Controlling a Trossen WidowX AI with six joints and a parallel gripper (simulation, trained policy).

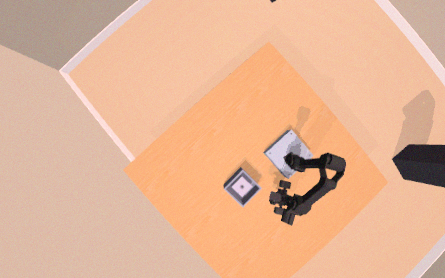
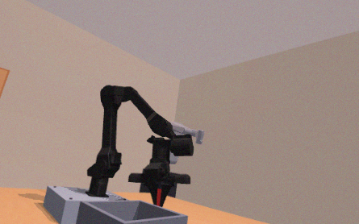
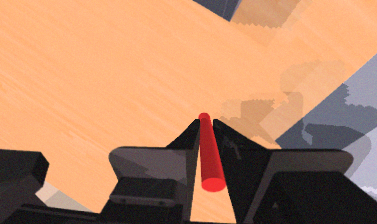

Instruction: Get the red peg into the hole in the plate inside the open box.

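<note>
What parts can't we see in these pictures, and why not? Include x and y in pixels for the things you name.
- Red peg [image 2: 159, 197] [image 3: 211, 155]: hidden in the top view, under the arm and hand [image 1: 281, 199] [image 2: 158, 205] [image 3: 206, 122].
- Hole's depth in the plate [image 1: 245, 184]: too small from the top.
- The box's [image 1: 227, 192] [image 2: 181, 217] bottom: its walls hide it in the exterior view.
- Most of the box: cut off by the wrist view's top edge.

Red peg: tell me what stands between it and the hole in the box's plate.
The box's near wall stands between the peg and the hole; nothing visible blocks it from above.
</note>
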